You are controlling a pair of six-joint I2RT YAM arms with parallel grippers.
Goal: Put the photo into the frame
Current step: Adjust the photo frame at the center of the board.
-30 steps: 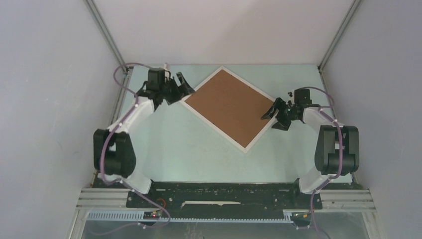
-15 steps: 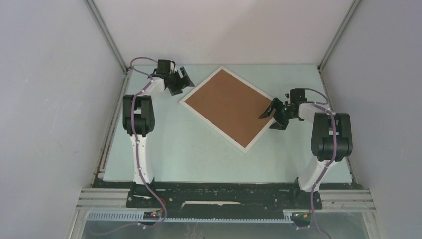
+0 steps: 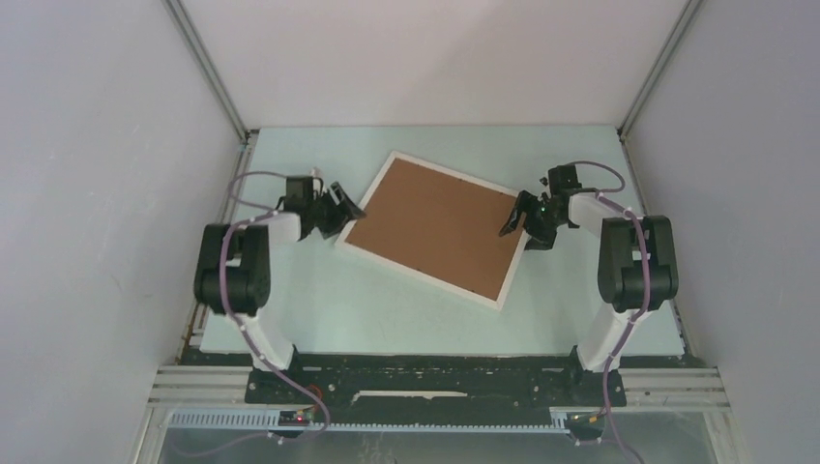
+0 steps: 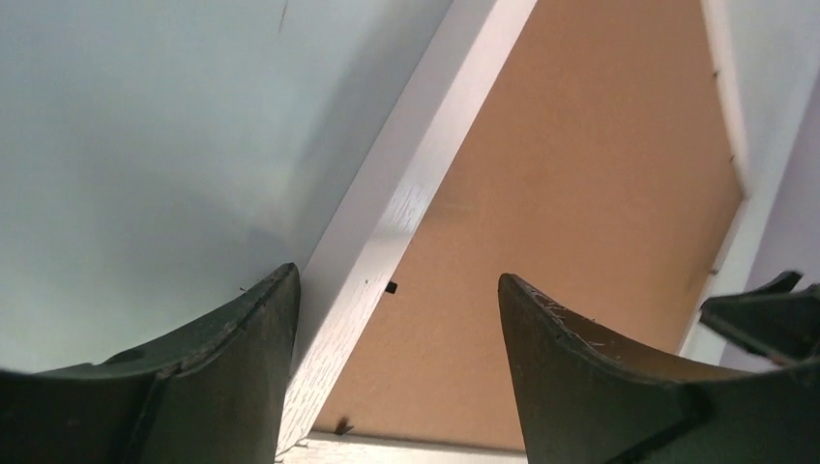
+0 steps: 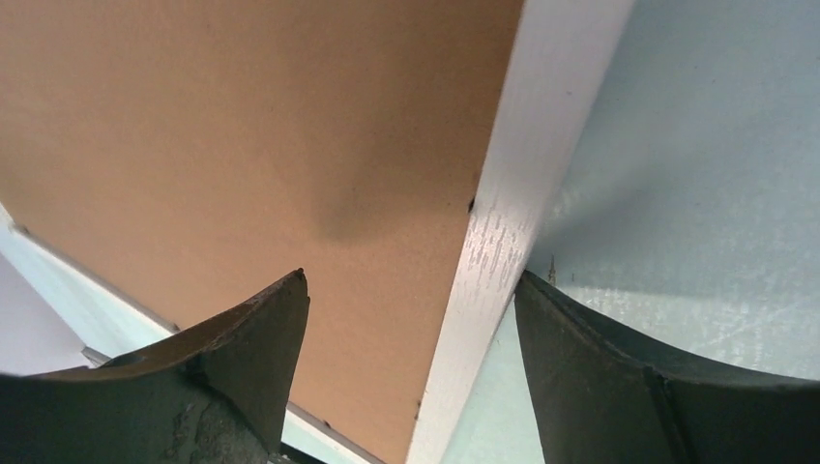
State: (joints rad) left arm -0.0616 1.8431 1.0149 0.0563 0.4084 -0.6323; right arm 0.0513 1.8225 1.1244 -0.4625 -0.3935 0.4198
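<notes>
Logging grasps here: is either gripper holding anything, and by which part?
Nothing is gripped. The left gripper and right gripper each stand open astride the white rim of the frame, at opposite sides.

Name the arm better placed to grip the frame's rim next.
Right, narrowly. Both open grippers straddle the white rim of the frame, but the right gripper sits nearer mid-side; the left gripper is close to a corner.

On my left wrist feed the left gripper (image 4: 396, 280) has its two dark fingers (image 4: 193, 367) spread wide, straddling the white rim of the frame (image 4: 425, 164). One is over the pale table (image 4: 145, 126), the other over the brown backing board (image 4: 580, 193) inside the rim. At the right edge a dark pointed shape (image 4: 764, 319) pokes in.
</notes>
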